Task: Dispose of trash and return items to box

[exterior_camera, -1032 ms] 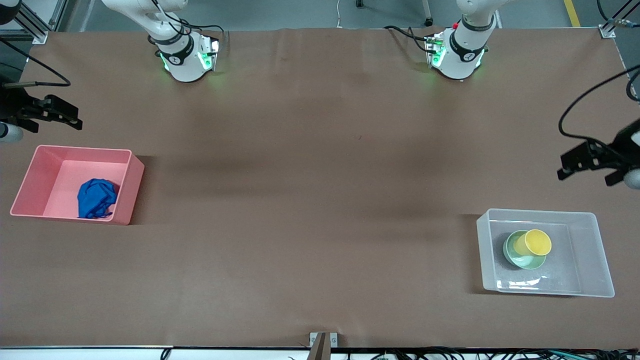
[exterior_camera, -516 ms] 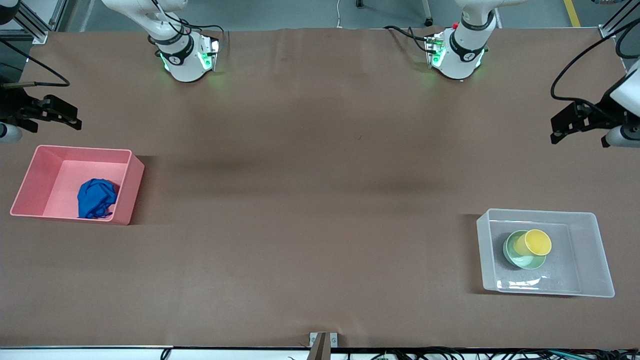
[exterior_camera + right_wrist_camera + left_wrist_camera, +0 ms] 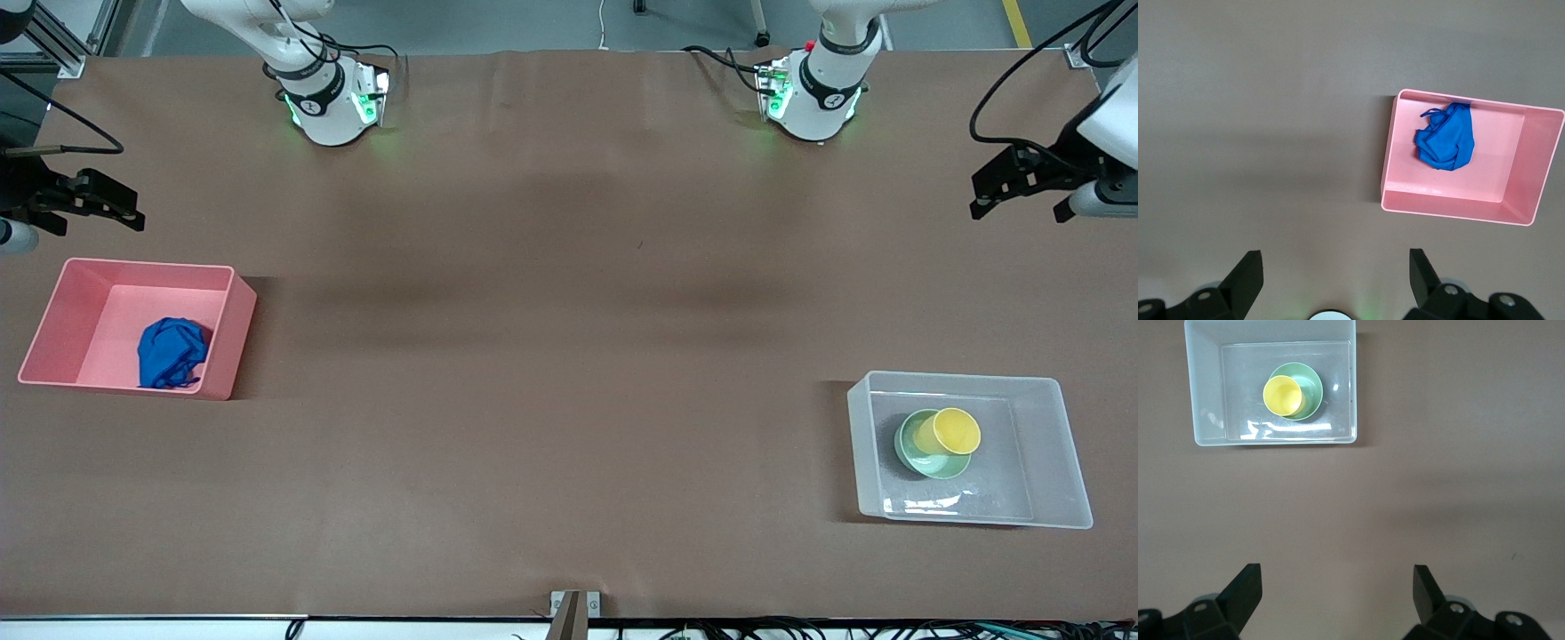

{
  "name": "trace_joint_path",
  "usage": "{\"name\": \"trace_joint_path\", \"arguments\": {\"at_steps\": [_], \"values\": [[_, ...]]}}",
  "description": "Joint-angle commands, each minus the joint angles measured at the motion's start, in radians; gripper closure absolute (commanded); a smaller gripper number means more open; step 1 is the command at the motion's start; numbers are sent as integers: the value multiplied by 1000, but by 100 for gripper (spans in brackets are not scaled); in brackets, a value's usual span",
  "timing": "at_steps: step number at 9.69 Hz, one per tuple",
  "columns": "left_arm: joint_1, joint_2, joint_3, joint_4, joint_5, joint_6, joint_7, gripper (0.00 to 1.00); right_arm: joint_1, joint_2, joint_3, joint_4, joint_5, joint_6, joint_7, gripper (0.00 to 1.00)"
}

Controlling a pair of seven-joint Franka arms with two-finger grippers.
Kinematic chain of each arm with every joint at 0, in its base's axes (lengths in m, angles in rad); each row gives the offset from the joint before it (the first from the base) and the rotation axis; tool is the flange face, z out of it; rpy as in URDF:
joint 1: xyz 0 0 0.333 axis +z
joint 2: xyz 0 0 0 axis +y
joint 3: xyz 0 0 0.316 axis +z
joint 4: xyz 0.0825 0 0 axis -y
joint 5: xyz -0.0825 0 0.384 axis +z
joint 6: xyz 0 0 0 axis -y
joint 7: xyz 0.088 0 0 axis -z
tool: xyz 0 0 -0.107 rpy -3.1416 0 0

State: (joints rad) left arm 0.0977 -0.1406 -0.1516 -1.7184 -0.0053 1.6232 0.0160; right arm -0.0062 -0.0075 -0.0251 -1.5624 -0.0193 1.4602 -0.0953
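Black fingers [image 3: 1245, 587] of the left gripper [image 3: 1013, 182] spread wide, empty, over bare brown table [image 3: 569, 356] at the left arm's end. Right gripper [image 3: 107, 200] likewise wide, holding nothing, above table near the pink bin [image 3: 236, 333]. Crumpled blue wad [image 3: 171, 352] lies in that bin. Yellow cup [image 3: 953, 431] sits tilted in green bowl [image 3: 916, 449] inside the clear box [image 3: 1067, 462]. Both arms partly cut off at frame edges.

My view over a matt brown, paper-like table [image 3: 569, 356]: a crumpled blue cloth-like wad [image 3: 171, 353] in a smooth, opaque pink plastic bin [image 3: 238, 329]; glossy yellow cup [image 3: 953, 432] and mint bowl [image 3: 925, 462] in a clear, glinting plastic box [image 3: 1071, 444].
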Motion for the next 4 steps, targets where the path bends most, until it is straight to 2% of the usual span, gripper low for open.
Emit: {"name": "trace_joint_path", "arguments": {"at_steps": [1, 4], "values": [[-53, -5, 9, -41, -10, 12, -66, 0, -3, -14, 2, -8, 2, 0, 8, 3], [-61, 13, 9, 9, 14, -25, -60, 0, -3, -14, 2, -8, 2, -1, 6, 3]]}}
